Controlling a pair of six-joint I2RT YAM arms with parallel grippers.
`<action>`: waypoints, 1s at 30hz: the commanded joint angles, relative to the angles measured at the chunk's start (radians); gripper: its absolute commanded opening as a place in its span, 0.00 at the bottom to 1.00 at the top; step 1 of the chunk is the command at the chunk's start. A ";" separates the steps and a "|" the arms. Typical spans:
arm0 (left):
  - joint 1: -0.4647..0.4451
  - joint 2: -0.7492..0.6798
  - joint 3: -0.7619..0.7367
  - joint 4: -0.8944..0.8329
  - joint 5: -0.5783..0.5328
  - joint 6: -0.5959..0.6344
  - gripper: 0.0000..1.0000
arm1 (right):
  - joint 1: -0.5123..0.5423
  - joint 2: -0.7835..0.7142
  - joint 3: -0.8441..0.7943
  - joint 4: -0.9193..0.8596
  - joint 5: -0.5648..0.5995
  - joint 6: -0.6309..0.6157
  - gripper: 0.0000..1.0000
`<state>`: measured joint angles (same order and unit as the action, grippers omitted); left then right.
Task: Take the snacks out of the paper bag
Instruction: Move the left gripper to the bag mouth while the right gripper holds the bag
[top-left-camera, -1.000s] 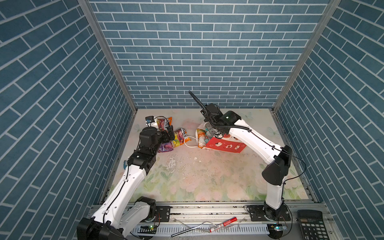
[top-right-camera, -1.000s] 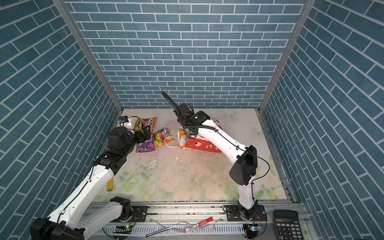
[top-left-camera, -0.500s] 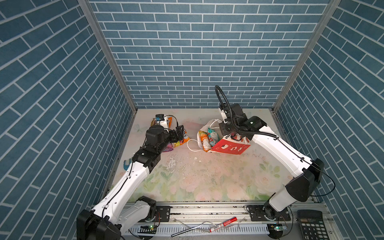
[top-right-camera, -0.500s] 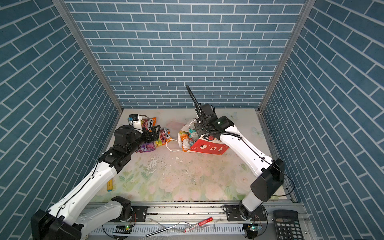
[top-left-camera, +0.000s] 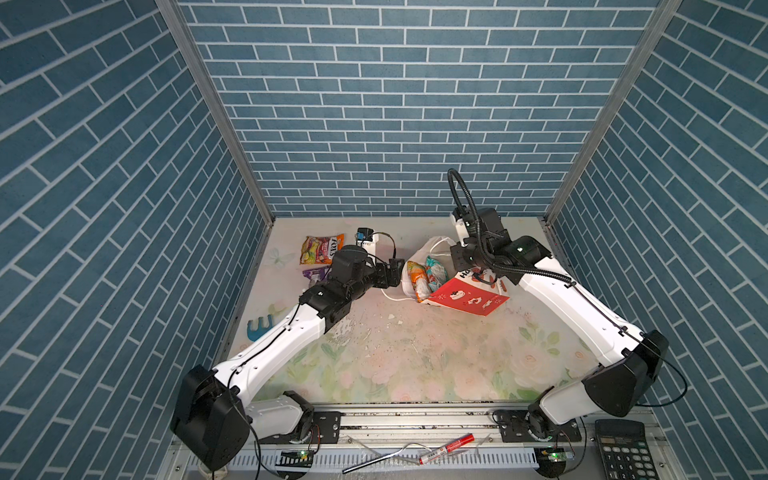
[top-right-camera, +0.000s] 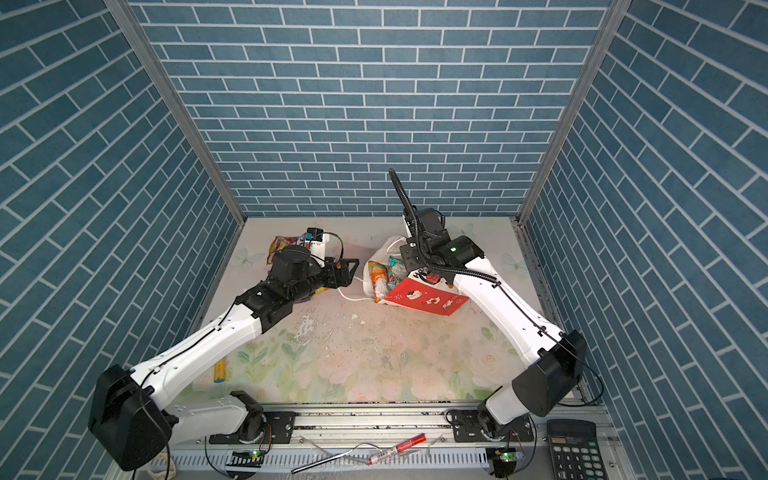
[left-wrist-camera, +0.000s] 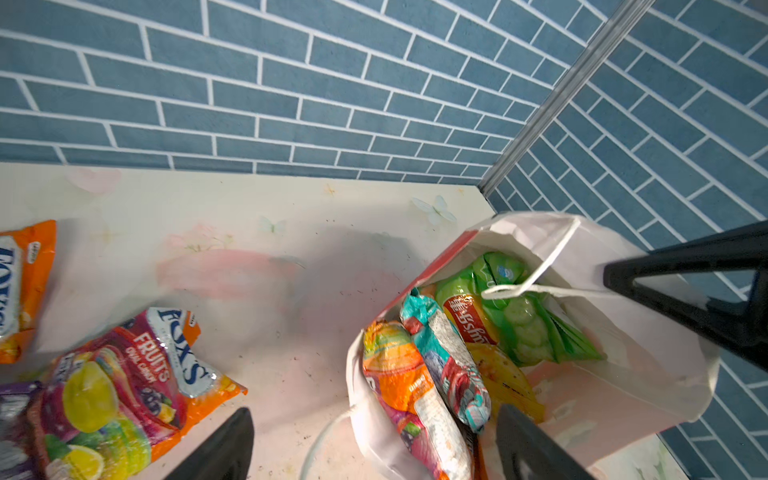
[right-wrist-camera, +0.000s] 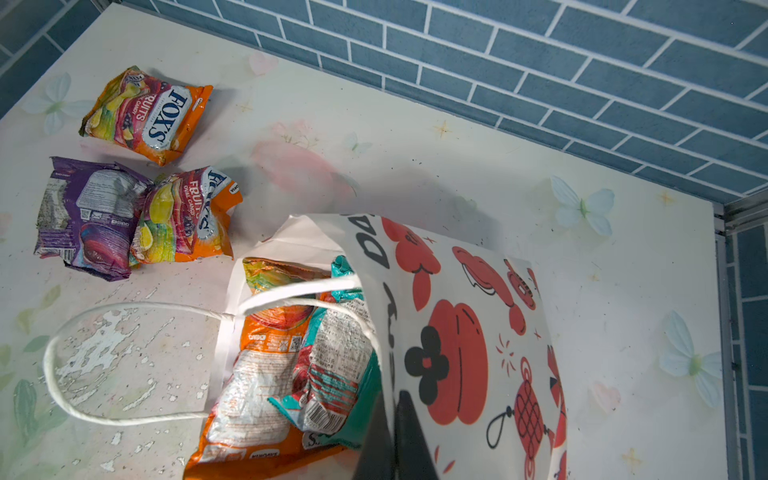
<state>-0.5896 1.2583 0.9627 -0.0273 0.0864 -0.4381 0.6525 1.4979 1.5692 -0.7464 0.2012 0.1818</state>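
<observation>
On the far half of the flower-printed table (top-left-camera: 415, 365), the paper bag (top-left-camera: 465, 297) lies tipped on its side, mouth open to the left and a red side panel turned toward the near edge in both top views. The right gripper (right-wrist-camera: 395, 436) is clamped on the bag's upper white face, with one black finger inside the paper and one outside, holding that wall raised. The left gripper (left-wrist-camera: 374, 411) sits just left of the mouth and points into it, its jaws spread wide with nothing between them.

Four snacks show inside the bag. An orange packet (left-wrist-camera: 399, 382) and a teal packet (left-wrist-camera: 449, 365) lie side by side at the opening, a yellow bag (left-wrist-camera: 503, 378) lies beside the teal one, and a green Lay's chip bag (left-wrist-camera: 511, 316) sits deeper in. One white cord handle (right-wrist-camera: 83, 332) loops out onto the table, and the other handle (left-wrist-camera: 536, 274) drapes over the chip bag.

Left of the paper bag, three snacks lie on the table. The near Fox's bag (right-wrist-camera: 187, 216) touches a purple packet (right-wrist-camera: 87, 216), and the far Fox's bag (right-wrist-camera: 145, 114) lies apart from both, closer to the back wall.
</observation>
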 joint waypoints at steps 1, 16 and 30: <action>-0.027 0.023 0.033 0.014 0.033 -0.018 0.91 | -0.014 -0.066 0.007 0.082 -0.005 -0.020 0.00; -0.055 0.099 0.080 0.005 0.193 -0.090 0.81 | -0.028 -0.096 -0.076 0.212 -0.038 0.008 0.00; -0.072 -0.002 0.013 -0.034 0.150 -0.085 0.73 | -0.028 -0.093 -0.108 0.257 0.004 0.045 0.00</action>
<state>-0.6559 1.2526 0.9993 -0.0406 0.2520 -0.5308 0.6273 1.4525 1.4464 -0.5816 0.1841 0.1875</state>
